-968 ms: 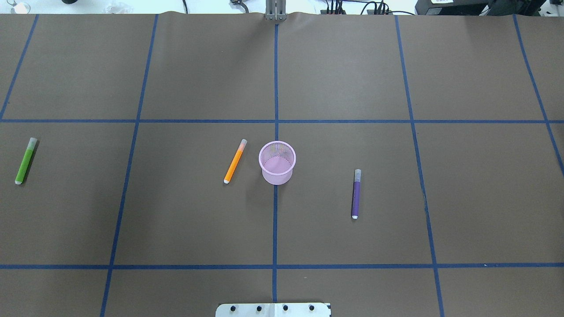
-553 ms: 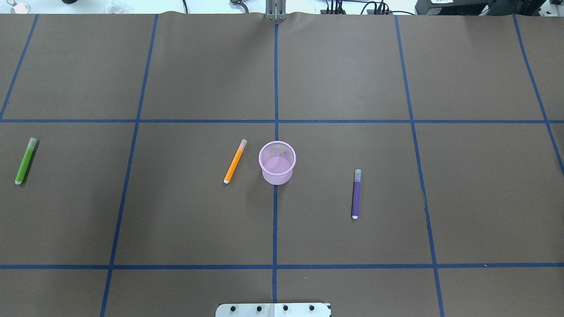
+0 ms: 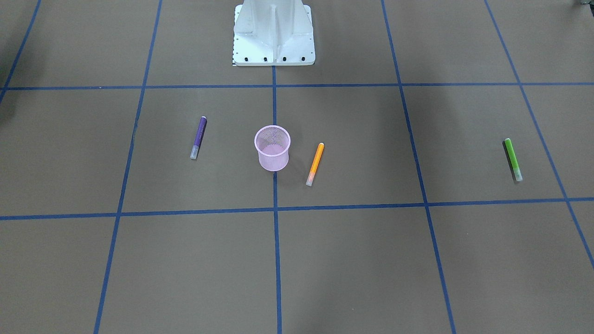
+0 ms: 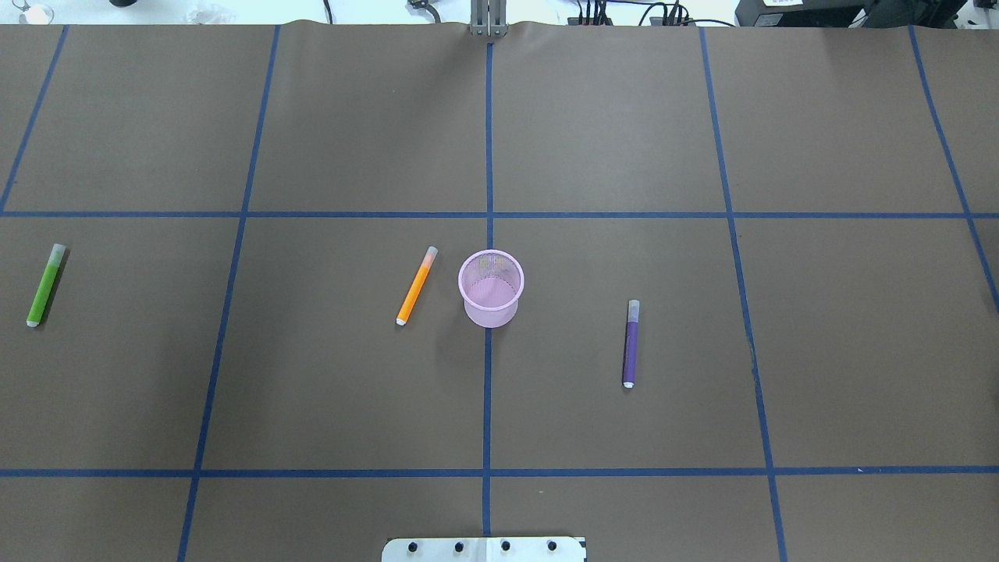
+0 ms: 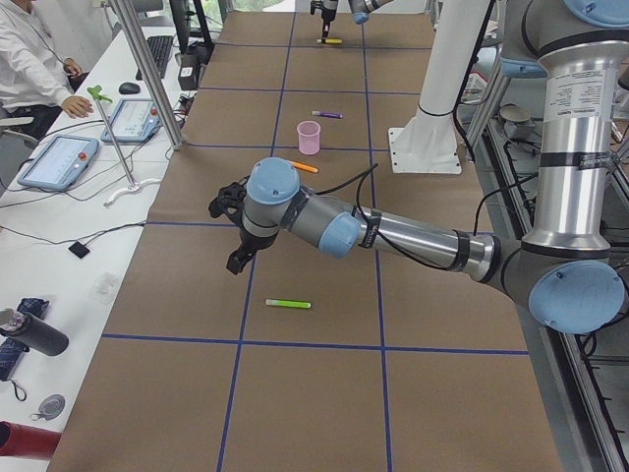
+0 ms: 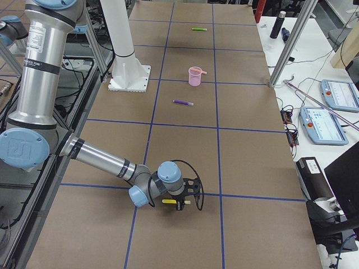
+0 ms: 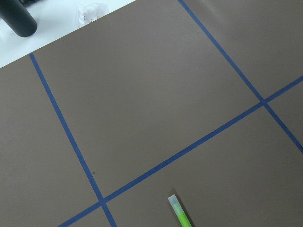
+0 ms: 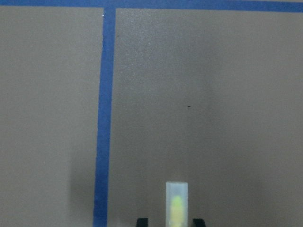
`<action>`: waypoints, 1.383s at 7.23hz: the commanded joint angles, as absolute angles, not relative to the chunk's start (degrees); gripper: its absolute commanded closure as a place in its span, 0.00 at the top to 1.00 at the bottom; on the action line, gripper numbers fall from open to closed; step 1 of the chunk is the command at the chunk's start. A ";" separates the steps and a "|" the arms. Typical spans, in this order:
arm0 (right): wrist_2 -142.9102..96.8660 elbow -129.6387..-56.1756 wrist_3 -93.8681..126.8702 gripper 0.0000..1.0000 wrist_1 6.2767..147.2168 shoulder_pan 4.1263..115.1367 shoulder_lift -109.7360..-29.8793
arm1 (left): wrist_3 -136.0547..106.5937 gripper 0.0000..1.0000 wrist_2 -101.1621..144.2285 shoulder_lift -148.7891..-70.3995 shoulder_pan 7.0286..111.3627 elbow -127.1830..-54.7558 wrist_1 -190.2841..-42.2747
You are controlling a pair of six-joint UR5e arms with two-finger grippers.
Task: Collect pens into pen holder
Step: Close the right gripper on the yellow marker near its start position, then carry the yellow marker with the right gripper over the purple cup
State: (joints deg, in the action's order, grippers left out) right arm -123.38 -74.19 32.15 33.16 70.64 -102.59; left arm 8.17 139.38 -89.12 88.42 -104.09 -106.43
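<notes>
The pink mesh pen holder stands upright at the table's middle, also in the front view. An orange pen lies just left of it, a purple pen to its right, and a green pen at the far left. My left gripper hovers above the table near the green pen; it is open. The left wrist view shows the green pen's cap end. My right gripper is closing and low at the table, one fingertip on each side of the yellow pen.
The brown table cover has a blue tape grid. The robot's white base stands behind the holder in the front view. Operator tablets and a black bottle lie on the white side bench. A person sits at that bench.
</notes>
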 commanded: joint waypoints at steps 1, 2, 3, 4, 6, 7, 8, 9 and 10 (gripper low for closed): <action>-123.31 -76.71 32.08 0.00 33.22 70.75 -102.66 | 8.17 1.00 139.39 -89.12 88.42 -104.06 -106.44; -123.48 -80.03 32.34 0.00 33.31 70.75 -102.13 | 8.17 1.00 139.39 -89.12 88.42 -104.06 -106.44; -123.75 -84.24 32.78 0.00 33.05 70.66 -100.74 | 8.26 1.00 139.39 -89.21 88.16 -104.15 -106.61; -124.01 -88.64 33.57 0.00 33.05 70.49 -99.16 | 8.17 1.00 139.31 -89.21 87.28 -104.06 -109.22; -127.34 -90.87 35.84 0.00 32.87 66.47 -92.32 | 8.17 1.00 139.31 -89.21 86.57 -103.97 -109.95; -127.18 -91.84 37.69 0.00 32.87 62.70 -88.63 | 8.17 1.00 139.31 -89.21 85.96 -103.80 -109.95; -127.18 -92.63 40.58 0.00 32.87 60.58 -84.24 | 8.09 1.00 139.31 -89.21 85.26 -103.80 -109.95; -126.92 -93.77 43.30 0.00 32.87 57.51 -80.55 | 8.17 1.00 139.31 -89.21 84.73 -103.80 -109.95; -126.13 -93.78 43.42 0.00 32.87 54.44 -76.07 | 8.17 1.00 139.31 -89.30 84.03 -103.80 -109.95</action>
